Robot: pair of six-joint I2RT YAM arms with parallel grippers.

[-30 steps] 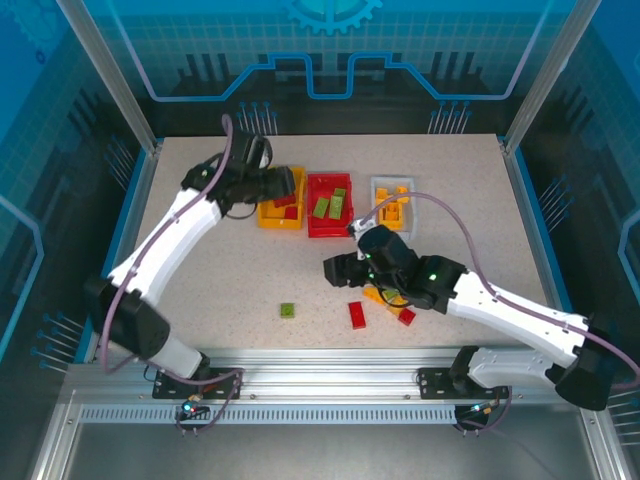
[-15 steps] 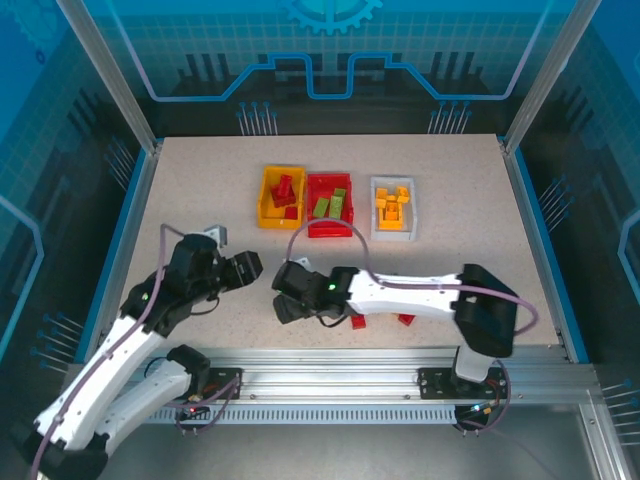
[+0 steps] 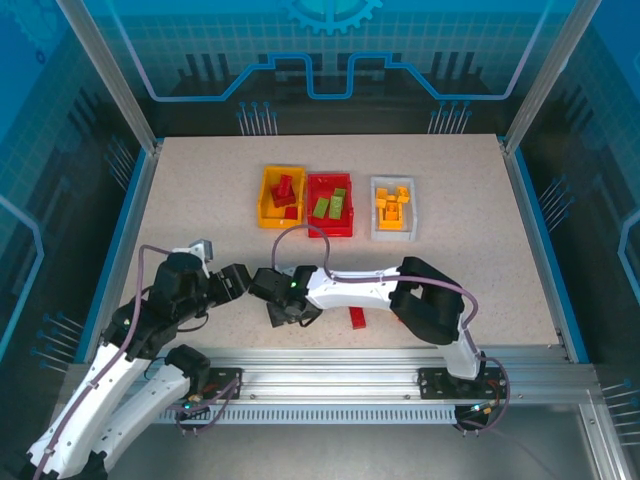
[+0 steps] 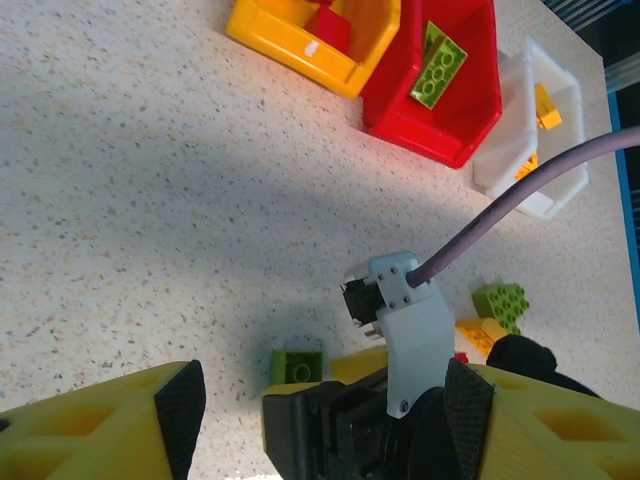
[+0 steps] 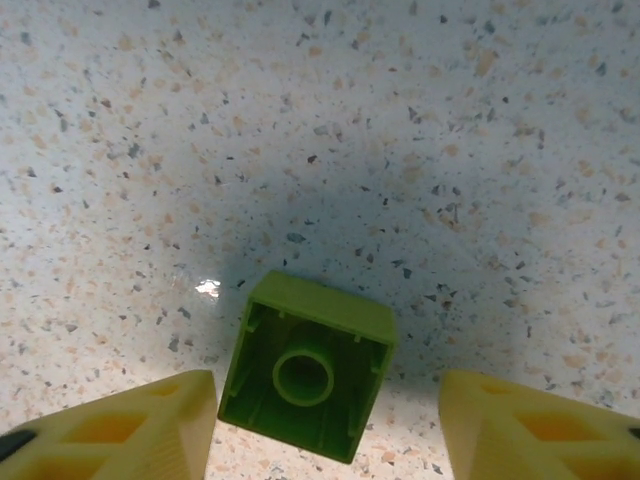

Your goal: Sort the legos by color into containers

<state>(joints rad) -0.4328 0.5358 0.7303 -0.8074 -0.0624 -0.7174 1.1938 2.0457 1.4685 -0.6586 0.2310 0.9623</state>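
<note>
A light green lego [image 5: 308, 365] lies upside down on the speckled table, between the fingertips of my right gripper [image 5: 325, 405]. That gripper is open and straddles the lego with a gap on each side. In the top view the right gripper [image 3: 285, 306] is low at the table's front left. My left gripper [image 3: 236, 282] hovers just left of it, open and empty. In the left wrist view the same green lego [image 4: 297, 366] shows beside the right arm's wrist. The yellow-orange container [image 3: 263, 200], red container [image 3: 330, 231] and white container [image 3: 393, 235] stand in a row at the back.
A red lego [image 3: 357, 317] lies right of the right gripper. Another green lego [image 4: 502, 303] and an orange one [image 4: 478, 333] lie behind the right arm. The right arm stretches across the front of the table, its elbow at the front right.
The left arm pulled back from the yellow-orange container to the front left. The right gripper swept left from the loose pile to the lone green lego, and its jaws narrowed.
</note>
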